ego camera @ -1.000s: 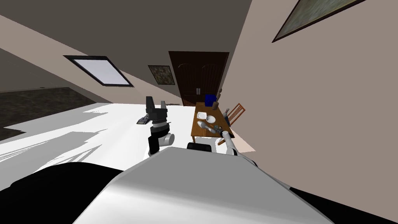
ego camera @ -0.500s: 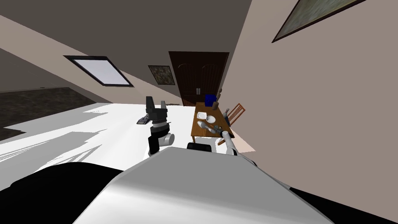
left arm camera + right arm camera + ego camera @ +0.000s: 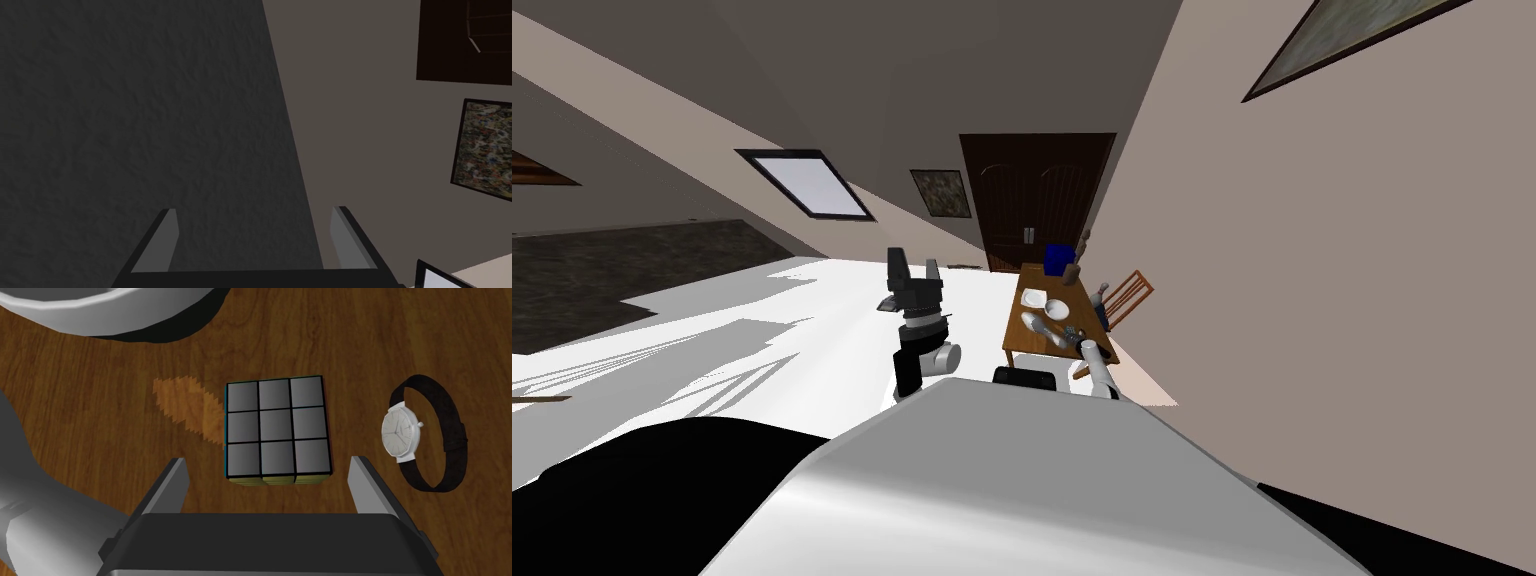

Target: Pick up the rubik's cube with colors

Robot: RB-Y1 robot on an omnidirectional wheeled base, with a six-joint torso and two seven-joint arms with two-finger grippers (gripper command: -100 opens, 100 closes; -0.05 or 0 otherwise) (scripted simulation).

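The right tool [image 3: 267, 459] hangs over the near right corner of the brown wooden tabletop [image 3: 1015, 330], looking straight down. It is spread wide and holds nothing. The cube [image 3: 277, 430] lies flat on the tabletop below it. Its top face is grey squares in a black grid, with teal along one side and yellow-green along the side nearest the tool. The cube's near part sits between the fingertips [image 3: 176, 470], with a gap on either side. A watch [image 3: 404, 438] with a white face and black strap lies just beside the cube, not touching. A bowl [image 3: 100, 313] stands beyond it, and a grey rounded shape [image 3: 40, 523], perhaps a spoon, lies close by. The left tool [image 3: 255, 210] is raised over the floor, left of the tabletop, wide open and empty.
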